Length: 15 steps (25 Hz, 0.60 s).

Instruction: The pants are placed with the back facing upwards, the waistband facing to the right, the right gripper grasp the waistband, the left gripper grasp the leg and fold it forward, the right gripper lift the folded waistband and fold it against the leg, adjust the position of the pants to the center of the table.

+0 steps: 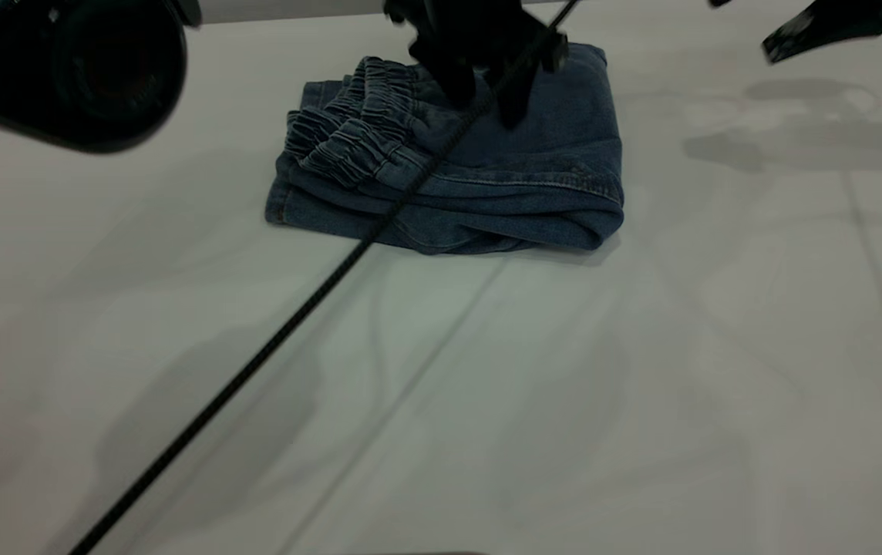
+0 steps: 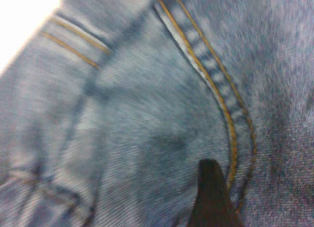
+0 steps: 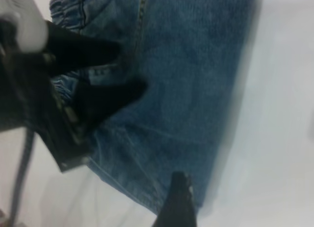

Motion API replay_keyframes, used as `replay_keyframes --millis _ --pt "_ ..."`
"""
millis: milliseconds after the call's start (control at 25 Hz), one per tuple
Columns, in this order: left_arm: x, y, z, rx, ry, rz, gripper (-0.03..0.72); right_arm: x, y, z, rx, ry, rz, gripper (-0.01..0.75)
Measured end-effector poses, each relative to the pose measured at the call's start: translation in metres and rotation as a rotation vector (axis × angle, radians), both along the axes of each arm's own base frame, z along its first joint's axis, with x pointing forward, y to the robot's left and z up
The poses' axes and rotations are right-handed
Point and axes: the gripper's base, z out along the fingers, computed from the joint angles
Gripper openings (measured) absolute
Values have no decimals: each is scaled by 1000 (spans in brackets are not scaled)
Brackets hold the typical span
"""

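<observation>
The blue denim pants (image 1: 487, 181) lie folded into a compact stack at the far middle of the table, with the gathered elastic waistband (image 1: 348, 131) on top at the stack's left side. My left gripper (image 1: 485, 96) is open, its two black fingers spread just above the top layer. In the left wrist view denim (image 2: 147, 114) fills the frame around one dark fingertip (image 2: 211, 187). My right gripper (image 1: 776, 48) hovers open off to the right, above bare table. The right wrist view looks along the pants (image 3: 196, 65) toward the left gripper (image 3: 125, 67).
A black cable (image 1: 256, 362) runs diagonally from the near left up to the left arm. A bulky black housing (image 1: 79, 69) fills the upper left corner. The white table (image 1: 641, 385) stretches wide in front of the pants.
</observation>
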Motion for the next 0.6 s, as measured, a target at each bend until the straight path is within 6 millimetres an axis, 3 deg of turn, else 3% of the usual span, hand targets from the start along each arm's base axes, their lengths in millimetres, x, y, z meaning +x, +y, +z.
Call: replay_keyframes --millis 120,280,600 --pt "1 2 36 -11 -69 4 442 -2 -6 25 -30 -35 -9 569" --pt "0 11 99 -10 -206 25 442 -12 -8 69 -64 -91 -10 569" --pt "-20 31 210 -79 -403 77 442 -65 -4 178 -171 -195 22 569"
